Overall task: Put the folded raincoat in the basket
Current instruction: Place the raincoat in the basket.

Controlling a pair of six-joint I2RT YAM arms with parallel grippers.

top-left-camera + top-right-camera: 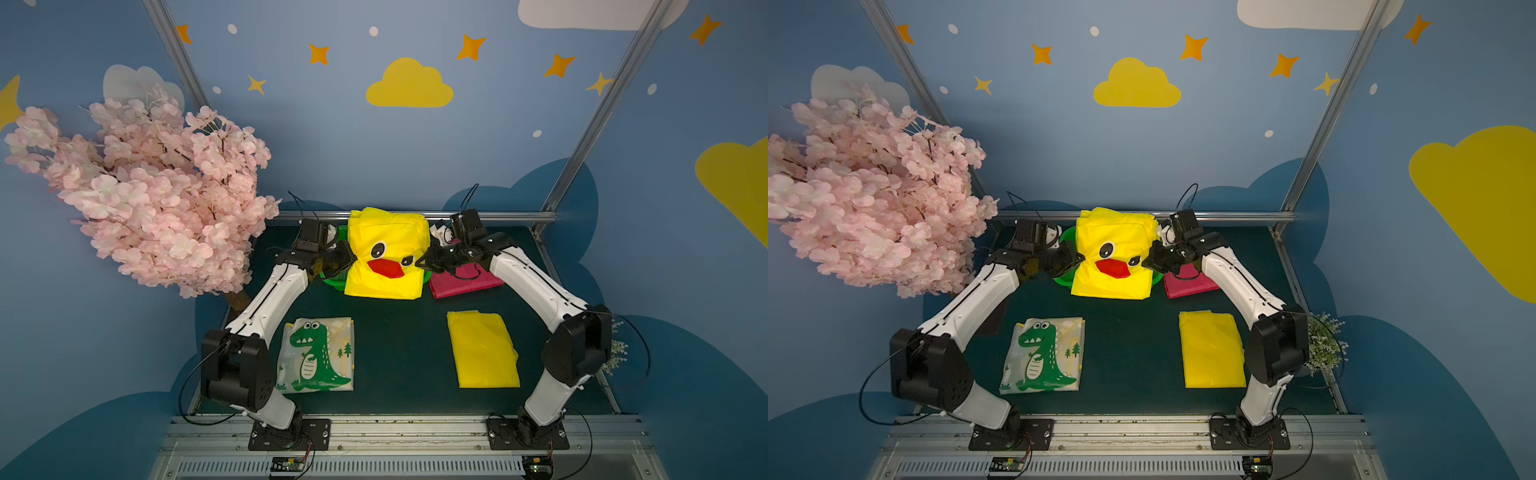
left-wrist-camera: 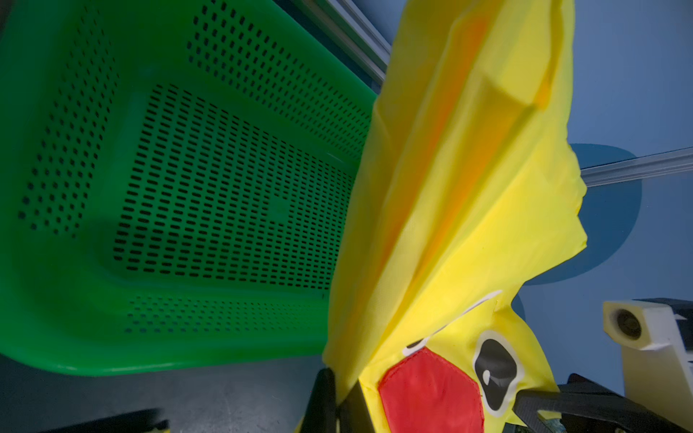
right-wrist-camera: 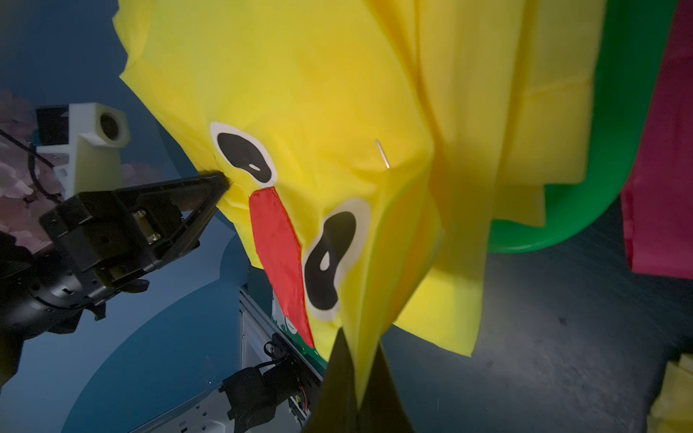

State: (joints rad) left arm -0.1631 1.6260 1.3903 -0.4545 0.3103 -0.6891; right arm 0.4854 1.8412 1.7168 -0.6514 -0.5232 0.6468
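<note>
rail [image 1: 407, 430]: closest to me, running along the near edge of the counter [image 1: 395, 332], with both arm bases bolted to it.
dino raincoat [image 1: 318, 355]: folded flat on the counter, near left.
yellow raincoat [image 1: 484, 351]: plain, folded flat, near right, well apart from the dino one.
duck raincoat [image 1: 388, 253]: lifted at the far middle and stretched between the two grippers, duck face showing. It hangs over the basket and hides most of it in both top views. I cannot tell whether its trailing folds touch the rim.
basket [image 1: 334, 281]: green, at the far middle under the duck raincoat. Only its left side and a sliver of its right side peep out from above. The left wrist view looks onto its holed bottom [image 2: 232, 195].
left gripper [image 1: 355, 258]: clenched on the duck raincoat's left edge, beside one eye.
right gripper [image 1: 417, 263]: clamped on its right edge, beside the other eye.
pink raincoat [image 1: 465, 282]: flat on the counter just right of the basket, partly under the right arm.
tree [image 1: 158, 187]: pink blossom, off the counter's left side.
plant [image 1: 1323, 345]: small and pale, at the right edge behind the right arm's elbow.
</note>
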